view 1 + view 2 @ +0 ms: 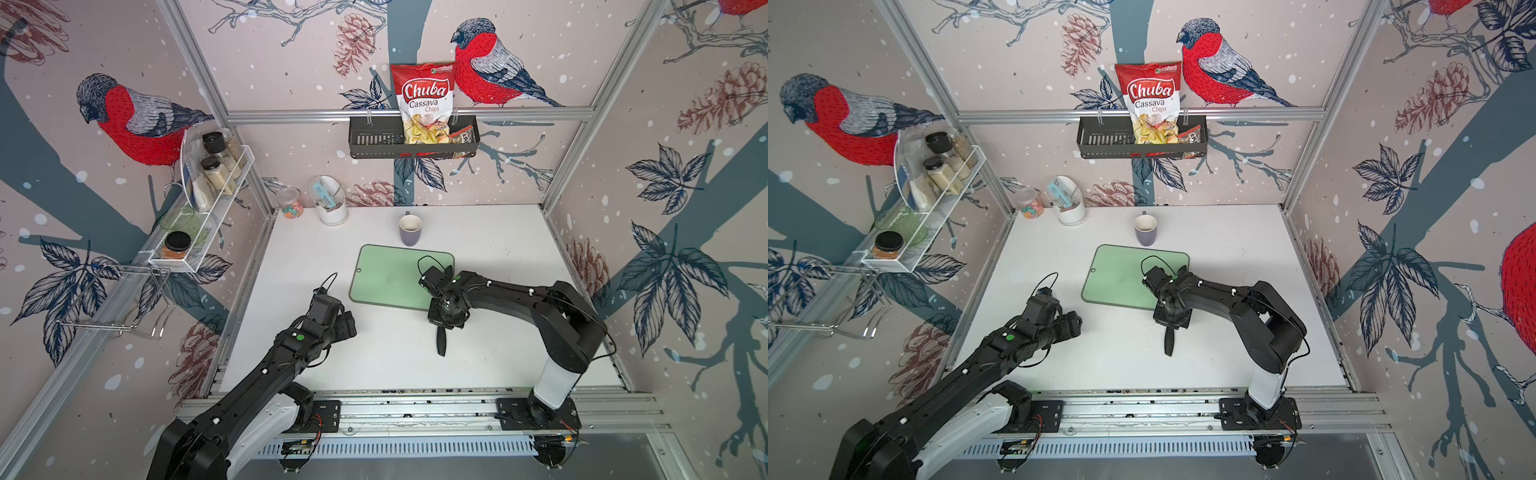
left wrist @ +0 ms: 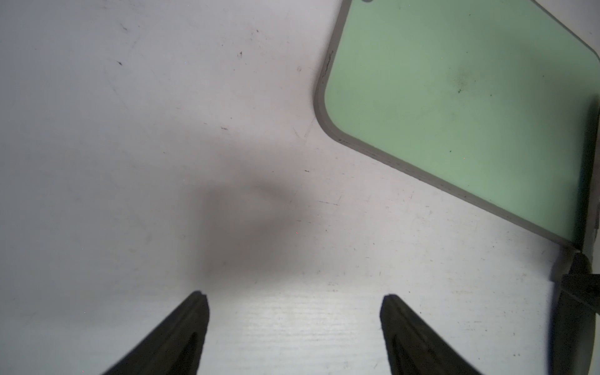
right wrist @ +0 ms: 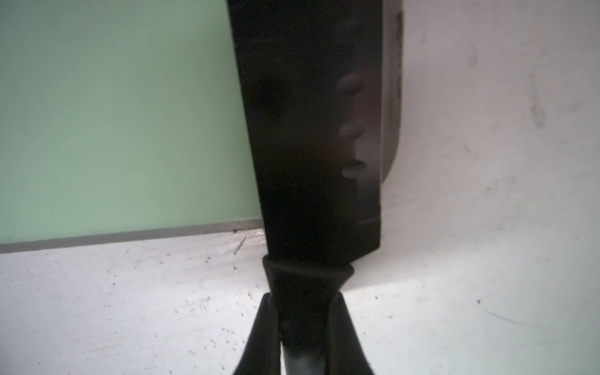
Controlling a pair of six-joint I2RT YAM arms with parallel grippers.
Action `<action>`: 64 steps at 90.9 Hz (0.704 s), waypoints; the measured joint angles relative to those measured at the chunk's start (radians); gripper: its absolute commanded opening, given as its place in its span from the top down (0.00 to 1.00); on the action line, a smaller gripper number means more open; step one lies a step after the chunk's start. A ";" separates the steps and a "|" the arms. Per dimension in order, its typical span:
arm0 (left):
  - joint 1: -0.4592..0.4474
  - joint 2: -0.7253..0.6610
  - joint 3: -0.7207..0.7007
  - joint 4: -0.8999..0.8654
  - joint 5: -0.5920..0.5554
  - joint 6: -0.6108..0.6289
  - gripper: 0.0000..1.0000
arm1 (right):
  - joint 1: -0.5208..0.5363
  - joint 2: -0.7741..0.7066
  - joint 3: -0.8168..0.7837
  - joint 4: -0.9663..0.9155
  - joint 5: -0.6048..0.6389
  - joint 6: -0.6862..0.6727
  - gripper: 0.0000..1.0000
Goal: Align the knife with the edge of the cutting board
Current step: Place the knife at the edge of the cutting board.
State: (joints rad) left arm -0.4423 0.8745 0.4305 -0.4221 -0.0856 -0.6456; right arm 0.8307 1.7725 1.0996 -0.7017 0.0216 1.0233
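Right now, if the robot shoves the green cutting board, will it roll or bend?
Probably neither: the cutting board lies flat, so it should slide. Its thick rim suggests stiffness. Nothing visibly anchors it on the smooth white table, so it might skid easily.

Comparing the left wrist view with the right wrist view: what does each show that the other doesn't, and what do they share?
Only the left wrist view shows the left end effector, open over bare table, and the cutting board's rounded corner by its small hole. Only the right wrist view shows the knife close up, its blade held above and along the board's short edge and its handle clamped in the right end effector. Both show the pale-green board with its darker rim and the scuffed white table.
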 measured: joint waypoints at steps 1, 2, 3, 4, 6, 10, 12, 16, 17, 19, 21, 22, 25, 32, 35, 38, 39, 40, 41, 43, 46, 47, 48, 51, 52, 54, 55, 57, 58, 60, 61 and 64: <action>0.000 0.000 0.000 0.000 0.000 0.000 0.15 | 0.000 0.000 0.000 0.000 0.000 0.000 0.85; 0.000 0.000 0.000 0.000 0.000 0.000 0.15 | 0.000 0.000 0.000 0.000 0.000 0.000 0.84; 0.000 0.000 0.000 0.000 0.000 0.000 0.15 | 0.000 0.000 0.000 0.001 0.000 0.000 0.83; 0.000 0.000 0.000 0.000 0.000 0.000 0.15 | -0.001 0.000 0.000 0.001 0.000 0.000 0.81; 0.000 0.000 0.000 0.000 0.000 0.000 0.15 | -0.002 0.000 -0.001 0.001 0.000 0.000 0.78; 0.000 0.000 0.000 0.000 0.000 0.000 0.15 | -0.003 0.000 -0.003 0.002 -0.001 0.000 0.71; 0.000 0.000 0.000 0.000 0.000 0.000 0.15 | -0.003 0.000 -0.004 0.003 -0.001 0.000 0.69; 0.000 0.000 0.000 0.000 0.000 0.000 0.15 | -0.005 0.000 -0.008 0.005 0.000 0.000 0.63; 0.000 0.000 0.000 0.000 0.000 0.000 0.15 | -0.005 0.000 -0.010 0.005 0.000 0.000 0.62; 0.000 -0.001 0.000 0.000 0.000 0.000 0.15 | -0.006 0.000 -0.011 0.005 0.000 0.000 0.60; 0.000 -0.001 0.000 0.000 0.000 0.000 0.15 | -0.006 0.000 -0.013 0.005 0.000 0.000 0.58; 0.000 -0.001 0.000 0.000 0.000 0.000 0.15 | -0.006 0.001 -0.013 0.005 0.000 0.000 0.57; -0.001 -0.001 0.000 0.000 0.000 0.000 0.15 | -0.006 0.001 -0.014 0.005 0.000 0.000 0.56; -0.001 -0.001 0.000 0.000 0.000 0.000 0.15 | -0.006 0.002 -0.015 0.006 0.000 0.000 0.53; -0.001 -0.001 0.000 0.000 0.000 0.000 0.14 | -0.006 0.003 -0.016 0.008 -0.001 0.000 0.53; -0.001 -0.001 0.000 0.000 0.000 0.000 0.14 | -0.006 0.003 -0.017 0.013 -0.002 0.000 0.53; -0.001 -0.001 0.000 0.000 0.000 0.000 0.14 | -0.006 0.003 -0.017 0.013 -0.003 0.000 0.53; -0.001 -0.001 0.000 0.000 0.000 0.000 0.14 | -0.006 0.003 -0.017 0.013 -0.004 0.000 0.53; -0.001 -0.001 0.000 0.000 0.000 0.000 0.15 | -0.006 0.003 -0.017 0.013 -0.004 0.000 0.53; -0.001 -0.001 0.000 0.000 0.000 0.000 0.14 | -0.006 0.003 -0.018 0.013 -0.004 0.000 0.53; -0.001 -0.001 0.000 0.000 0.000 0.000 0.14 | -0.006 0.004 -0.018 0.015 -0.004 0.000 0.53; -0.001 -0.001 0.000 0.000 0.000 0.000 0.14 | -0.006 0.004 -0.018 0.015 -0.004 0.000 0.53; -0.001 -0.001 0.000 0.000 0.000 0.000 0.14 | -0.006 0.004 -0.018 0.016 -0.004 0.000 0.53; -0.001 -0.002 0.000 0.000 0.000 0.000 0.14 | -0.006 0.004 -0.019 0.016 -0.004 0.000 0.52; -0.001 -0.002 0.000 0.000 0.000 0.000 0.14 | -0.006 0.004 -0.019 0.016 -0.004 0.000 0.52; -0.002 -0.003 0.000 0.000 0.000 0.000 0.14 | -0.006 0.004 -0.019 0.017 -0.004 0.000 0.52; -0.002 -0.003 0.000 0.000 0.000 0.000 0.14 | -0.006 0.004 -0.019 0.018 -0.004 0.000 0.52; -0.002 -0.003 0.000 0.000 0.000 0.000 0.14 | -0.006 0.004 -0.020 0.019 -0.004 0.000 0.52; -0.002 -0.003 0.000 0.000 0.000 0.000 0.14 | -0.006 0.004 -0.021 0.019 -0.004 0.000 0.52; -0.002 -0.003 0.000 0.000 0.000 0.000 0.14 | -0.006 0.004 -0.021 0.019 -0.005 0.000 0.52; -0.002 -0.003 0.000 0.000 0.000 0.000 0.14 | -0.006 0.003 -0.021 0.020 -0.005 0.000 0.51; -0.002 -0.003 0.000 0.000 0.000 0.000 0.14 | -0.006 0.003 -0.022 0.020 -0.007 0.000 0.48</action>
State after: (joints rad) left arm -0.4442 0.8711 0.4305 -0.4225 -0.0856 -0.6456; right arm 0.8246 1.7756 1.0779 -0.6815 0.0143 1.0237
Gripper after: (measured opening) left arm 0.857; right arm 0.481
